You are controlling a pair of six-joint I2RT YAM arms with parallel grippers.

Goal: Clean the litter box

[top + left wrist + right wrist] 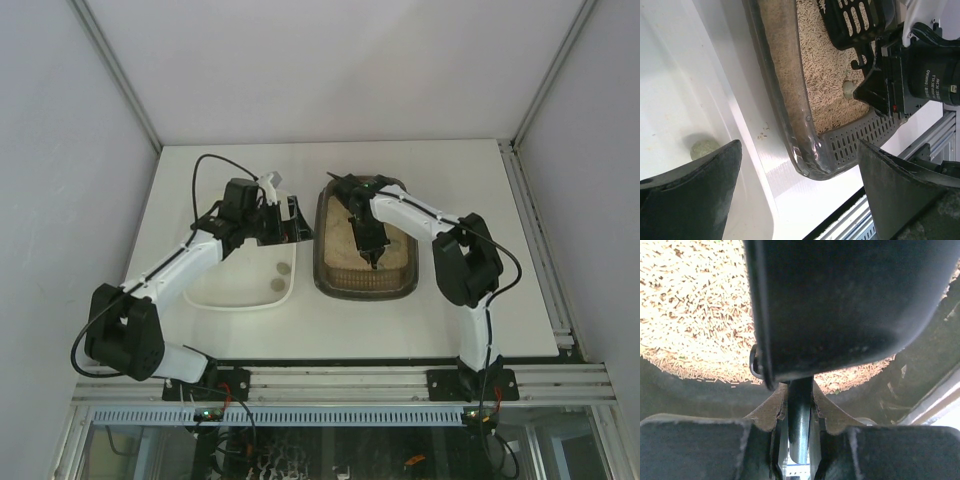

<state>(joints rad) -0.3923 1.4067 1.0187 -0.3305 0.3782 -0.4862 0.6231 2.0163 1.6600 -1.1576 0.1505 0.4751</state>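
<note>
litter box (322,262): on the table (470,180), right of centre, just beside a white tray (230,288); filled with loose pale pellets (690,300). likely stiff plastic, heavy with fill, glossy rim probably slick; best taken by the thick rim and kept level.
right gripper (800,412): clamped on the handle of a black slotted scoop (850,305), low over the pellets.
left gripper (296,226): fingers spread wide, holding nothing, at the tray's edge.
one lump (849,88) in the pellets; two lumps (284,268) in the tray.
</note>
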